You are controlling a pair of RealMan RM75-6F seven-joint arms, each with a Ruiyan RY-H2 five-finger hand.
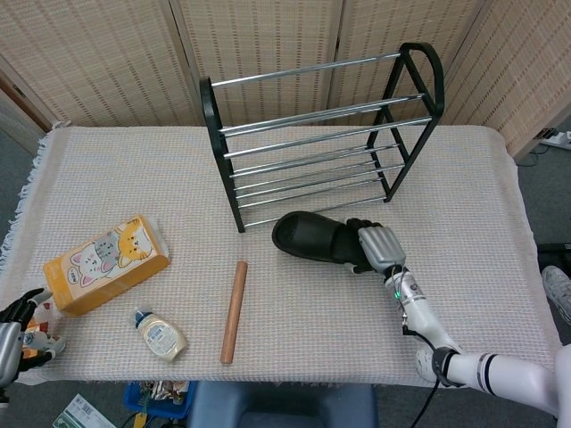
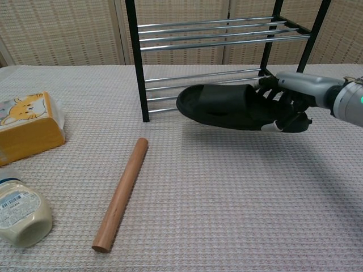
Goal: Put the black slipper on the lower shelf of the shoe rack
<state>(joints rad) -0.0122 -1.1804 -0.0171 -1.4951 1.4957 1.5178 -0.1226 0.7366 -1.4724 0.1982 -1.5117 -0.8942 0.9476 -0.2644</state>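
At the far left edge of the head view, the robot's left hand point(image 1: 16, 332) is held above the table corner, its dark fingers loosely apart and holding nothing. Just right of it, an orange rectangular tissue pack printed with cartoon cats point(image 1: 107, 264) is lying on the cream woven tablecloth point(image 1: 500, 223), and a small squat bottle with a pale label point(image 1: 161, 336) is lying on its side just in front of the pack. Further right, a plain wooden cylindrical rolling pin point(image 2: 121, 194) is lying on the cloth, pointing roughly away from the robot. Behind it, toward the middle, a black-framed shoe rack with chrome metal rods point(image 1: 321, 143) is standing upright; both of its tiers are showing bare rods. In front of the rack's lower tier, the black open-toed rubber slipper point(image 2: 227, 105) is hanging in the air, clear of the cloth, its toe end pointing left and its sole roughly level, near the lower rods but not resting on them. At the right, the robot's right hand point(image 2: 291, 105) is gripping the slipper's heel end, its grey back on top and its dark fingers point(image 2: 283, 116) wrapping around and under the heel.
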